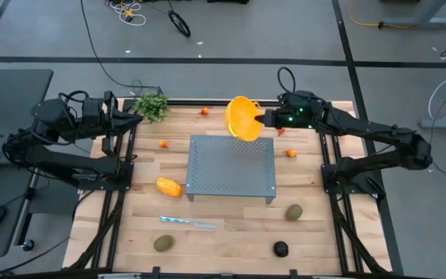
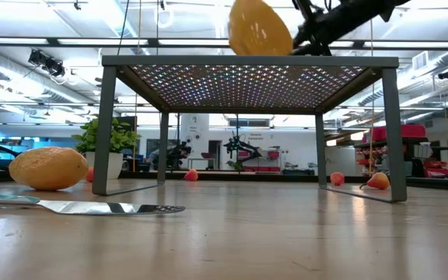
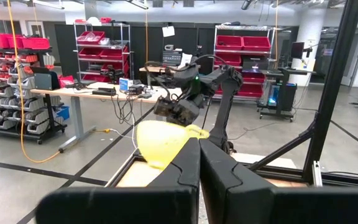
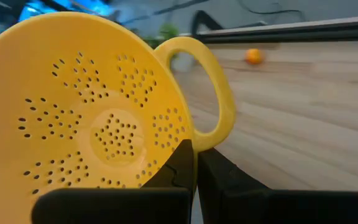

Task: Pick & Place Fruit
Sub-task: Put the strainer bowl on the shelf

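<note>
Gripping a yellow colander [image 1: 242, 118] rim, right pincer [image 1: 263, 119]; left pincer [image 3: 199, 163] closed, empty.

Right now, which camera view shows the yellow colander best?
The right wrist view: the yellow colander fills it, holes and handle clear, held by the right gripper. The high view shows it tilted above the grey rack; low and left wrist views show only part.

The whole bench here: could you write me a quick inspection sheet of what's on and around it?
Surface: wooden table, grey perforated stand mid-table.
Job's things: yellow-orange fruit, two brownish-green ovals, blackish one, small orange-red balls; all loose on the wood.
Clutter: knife, leafy bunch.
Grippers: right gripper shut on yellow colander, held tilted above the stand's back edge; left gripper shut, empty, at the table's left edge.
Cables: several on the floor.
Surroundings: workshop shelves with red bins.
</note>
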You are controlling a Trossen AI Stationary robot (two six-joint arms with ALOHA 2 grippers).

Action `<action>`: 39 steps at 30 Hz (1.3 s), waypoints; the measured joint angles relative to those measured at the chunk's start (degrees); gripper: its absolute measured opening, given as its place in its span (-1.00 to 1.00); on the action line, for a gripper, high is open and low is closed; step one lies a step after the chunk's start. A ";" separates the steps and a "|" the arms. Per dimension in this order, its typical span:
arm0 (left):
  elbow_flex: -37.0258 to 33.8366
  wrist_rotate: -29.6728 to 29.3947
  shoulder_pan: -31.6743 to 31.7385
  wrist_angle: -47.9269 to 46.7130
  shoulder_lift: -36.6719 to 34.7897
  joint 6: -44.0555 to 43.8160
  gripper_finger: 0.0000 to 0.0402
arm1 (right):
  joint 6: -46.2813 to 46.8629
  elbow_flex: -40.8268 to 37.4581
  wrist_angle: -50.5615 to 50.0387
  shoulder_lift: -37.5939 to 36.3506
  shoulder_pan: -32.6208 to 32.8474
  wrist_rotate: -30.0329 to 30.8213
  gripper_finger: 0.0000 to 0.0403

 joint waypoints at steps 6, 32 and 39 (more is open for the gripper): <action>0.00 0.01 0.00 -0.01 -0.01 0.10 -0.98 | 2.57 0.00 4.74 0.00 3.31 -0.51 -0.97; 0.00 -0.01 0.00 0.03 0.01 1.07 -0.98 | 0.57 9.53 1.50 0.00 7.79 2.54 -0.97; 0.00 -0.41 0.00 0.01 -0.01 1.07 -0.98 | -0.46 12.08 -0.71 0.07 7.81 2.53 -0.97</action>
